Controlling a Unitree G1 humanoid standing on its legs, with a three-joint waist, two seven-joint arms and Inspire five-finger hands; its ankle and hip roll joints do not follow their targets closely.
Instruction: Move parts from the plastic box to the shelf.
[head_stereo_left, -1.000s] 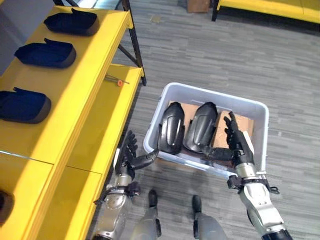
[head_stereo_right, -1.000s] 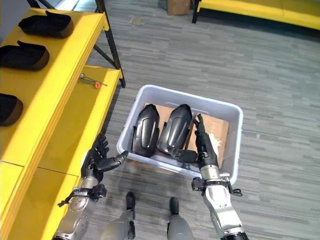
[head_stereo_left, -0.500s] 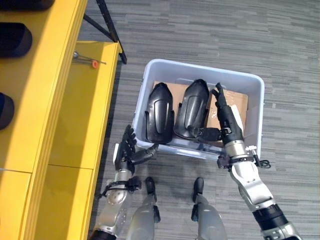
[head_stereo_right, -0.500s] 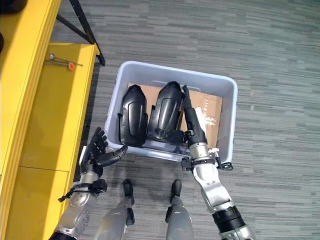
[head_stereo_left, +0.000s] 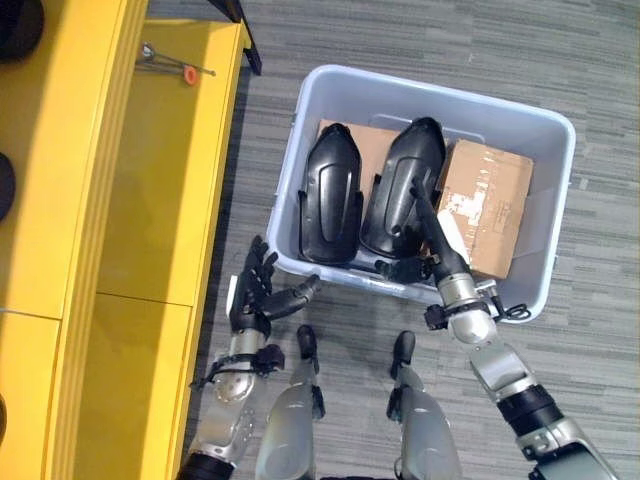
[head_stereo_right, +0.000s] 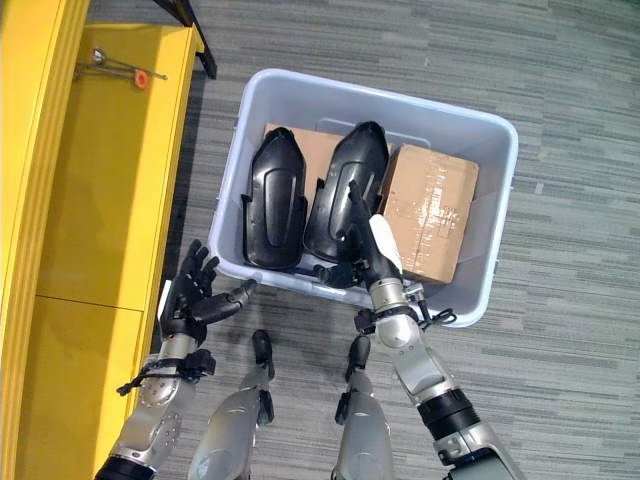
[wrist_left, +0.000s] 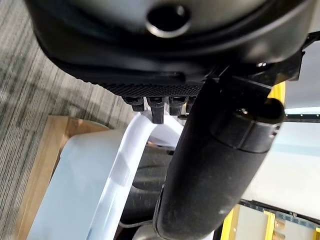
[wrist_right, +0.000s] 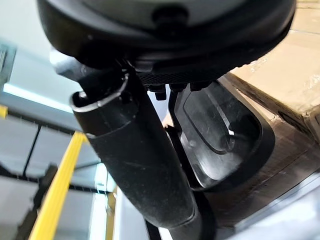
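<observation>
Grey striped floor (head_stereo_left: 560, 60), yellow shelf (head_stereo_left: 150, 200) along the robot's left with a small orange-tipped tool (head_stereo_left: 176, 70) on it. Pale plastic box (head_stereo_left: 545, 130) sits on the floor, holding two black moulded parts (head_stereo_left: 333, 205) (head_stereo_left: 405, 195) side by side and a cardboard carton (head_stereo_left: 487, 205) to their right. Right hand (head_stereo_right: 365, 245) reaches over the near rim, fingers straight, hovering above the right-hand part. Left hand (head_stereo_left: 258, 295) is outside the box's near-left corner, fingers spread, holding nothing.
</observation>
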